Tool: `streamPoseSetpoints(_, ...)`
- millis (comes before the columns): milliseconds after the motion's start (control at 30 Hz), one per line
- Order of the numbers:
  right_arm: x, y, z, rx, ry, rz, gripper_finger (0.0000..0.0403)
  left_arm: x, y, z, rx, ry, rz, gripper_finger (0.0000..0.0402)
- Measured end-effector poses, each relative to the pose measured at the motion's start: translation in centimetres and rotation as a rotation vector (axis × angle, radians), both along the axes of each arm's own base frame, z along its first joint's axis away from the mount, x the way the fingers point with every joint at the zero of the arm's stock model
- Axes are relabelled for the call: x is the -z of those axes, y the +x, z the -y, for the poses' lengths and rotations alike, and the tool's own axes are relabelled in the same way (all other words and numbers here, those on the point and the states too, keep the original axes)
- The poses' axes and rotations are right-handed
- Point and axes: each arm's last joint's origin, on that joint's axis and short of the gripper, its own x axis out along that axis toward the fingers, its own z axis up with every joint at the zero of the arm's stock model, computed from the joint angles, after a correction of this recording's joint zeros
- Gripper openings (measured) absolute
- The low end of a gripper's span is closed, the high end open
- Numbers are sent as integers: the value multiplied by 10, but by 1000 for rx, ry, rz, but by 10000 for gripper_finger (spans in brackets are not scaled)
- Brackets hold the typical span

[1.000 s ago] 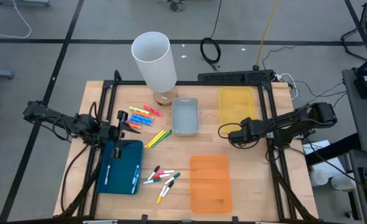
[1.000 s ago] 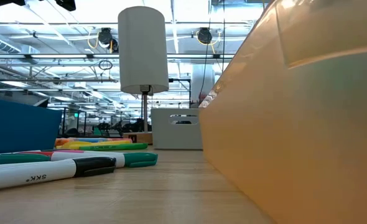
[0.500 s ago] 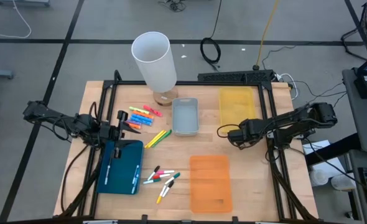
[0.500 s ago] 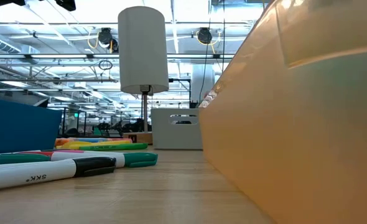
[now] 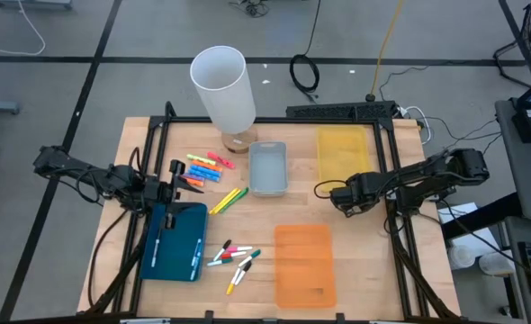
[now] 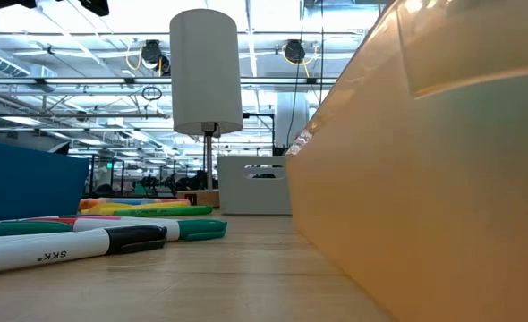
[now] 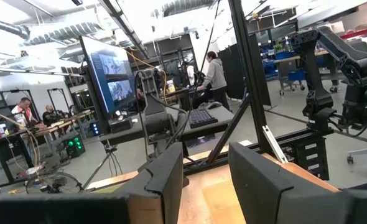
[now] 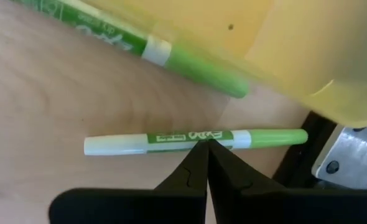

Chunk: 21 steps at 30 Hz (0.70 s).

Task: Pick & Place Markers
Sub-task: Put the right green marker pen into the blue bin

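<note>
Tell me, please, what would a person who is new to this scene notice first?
First comes the tall white cylinder standing at the table's far edge, with the scattered markers in neon colours just in front of it. Flat trays follow: a blue tray at the near left, an orange tray at the near right, a yellow tray at the far right. The right hand, shut, points at a green marker beside the yellow tray.

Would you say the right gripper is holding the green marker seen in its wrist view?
No, the right gripper is shut with its fingertips together, and the green marker lies flat on the table beyond them.
</note>
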Motion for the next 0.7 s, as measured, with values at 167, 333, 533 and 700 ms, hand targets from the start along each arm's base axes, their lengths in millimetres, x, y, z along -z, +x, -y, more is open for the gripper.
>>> streamPoseSetpoints(167,-3,10,-2,-17,67,67,0,0,0,0,-1,5,1,136)
streamPoseSetpoints(333,-4,23,-4,-91,119,184,0,0,0,0,-1,5,0,136)
streamPoseSetpoints(533,-11,40,-10,-176,117,316,0,1,0,0,-1,7,-7,136)
streamPoseSetpoints(700,-22,42,-16,-230,116,393,0,1,0,0,-1,7,-8,136)
